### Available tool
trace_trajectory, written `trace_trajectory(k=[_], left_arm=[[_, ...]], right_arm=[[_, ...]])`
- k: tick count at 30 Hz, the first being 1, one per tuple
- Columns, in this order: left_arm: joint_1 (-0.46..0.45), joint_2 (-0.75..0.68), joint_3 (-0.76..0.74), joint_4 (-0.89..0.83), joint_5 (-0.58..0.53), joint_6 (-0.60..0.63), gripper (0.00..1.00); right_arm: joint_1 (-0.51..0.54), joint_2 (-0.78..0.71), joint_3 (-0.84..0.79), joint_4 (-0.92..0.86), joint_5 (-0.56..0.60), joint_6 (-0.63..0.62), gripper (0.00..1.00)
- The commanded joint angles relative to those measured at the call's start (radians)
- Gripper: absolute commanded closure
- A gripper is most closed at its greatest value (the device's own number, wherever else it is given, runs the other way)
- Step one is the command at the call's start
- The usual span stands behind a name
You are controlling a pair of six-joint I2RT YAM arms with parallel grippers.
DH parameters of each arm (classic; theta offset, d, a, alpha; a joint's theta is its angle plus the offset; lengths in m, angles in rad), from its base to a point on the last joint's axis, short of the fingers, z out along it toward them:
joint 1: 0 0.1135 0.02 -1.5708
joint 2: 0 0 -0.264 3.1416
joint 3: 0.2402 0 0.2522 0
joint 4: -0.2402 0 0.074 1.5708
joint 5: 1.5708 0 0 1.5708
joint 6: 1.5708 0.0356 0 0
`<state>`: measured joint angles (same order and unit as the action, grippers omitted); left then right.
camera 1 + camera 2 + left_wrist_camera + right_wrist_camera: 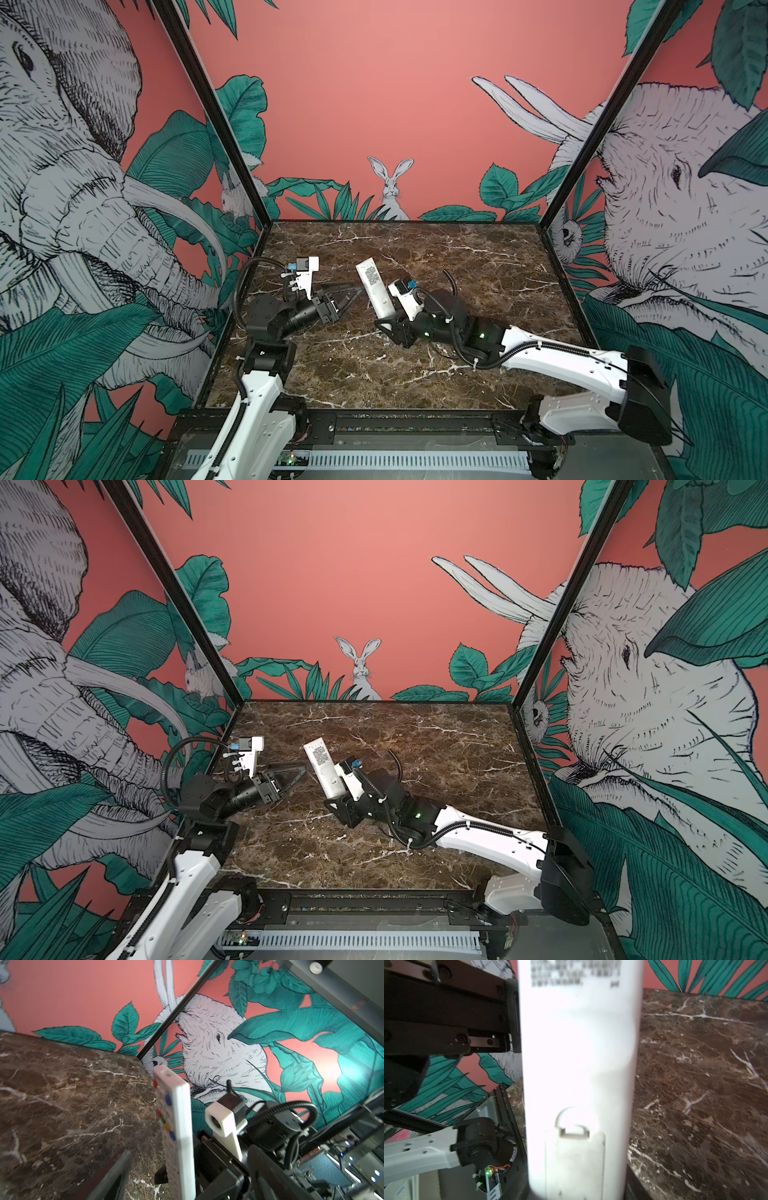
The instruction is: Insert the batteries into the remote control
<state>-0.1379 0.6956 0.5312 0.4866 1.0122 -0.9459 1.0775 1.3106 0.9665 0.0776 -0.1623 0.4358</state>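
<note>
Remote control [373,286], white, printed back up, lid on, tilted mid-frame, pinched by right hand [388,318]; left hand [353,293] spread, just left.

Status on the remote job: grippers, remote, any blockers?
Left gripper open, empty, beside remote control. Right gripper shut on remote control, back showing, battery cover on. No batteries in view; nothing in the way.
</note>
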Motion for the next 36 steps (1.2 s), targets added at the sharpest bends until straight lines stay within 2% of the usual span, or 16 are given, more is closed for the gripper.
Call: trace_trajectory(k=[1, 6, 12, 19, 30, 36], left_arm=[[-0.038, -0.015, 0.053, 0.043, 0.066, 0.038, 0.11], [-0.114, 0.020, 0.087, 0.059, 0.059, 0.053, 0.09], [-0.142, 0.036, 0.111, 0.124, 0.061, 0.017, 0.09], [-0.176, 0.050, 0.127, 0.165, 0.062, 0.000, 0.11], [-0.226, 0.051, 0.128, 0.228, 0.059, -0.023, 0.24], [-0.236, 0.051, 0.130, 0.233, 0.051, -0.025, 0.35]], right_arm=[[-0.010, -0.038, 0.012, 0.131, -0.134, -0.029, 0.87], [-0.019, -0.055, 0.029, 0.193, -0.236, -0.026, 0.87], [-0.024, -0.069, 0.030, 0.236, -0.326, -0.028, 0.87], [-0.027, -0.085, 0.017, 0.286, -0.377, -0.023, 0.87], [-0.039, -0.080, -0.003, 0.371, -0.465, 0.024, 0.87], [-0.042, -0.078, -0.014, 0.394, -0.486, 0.032, 0.87]])
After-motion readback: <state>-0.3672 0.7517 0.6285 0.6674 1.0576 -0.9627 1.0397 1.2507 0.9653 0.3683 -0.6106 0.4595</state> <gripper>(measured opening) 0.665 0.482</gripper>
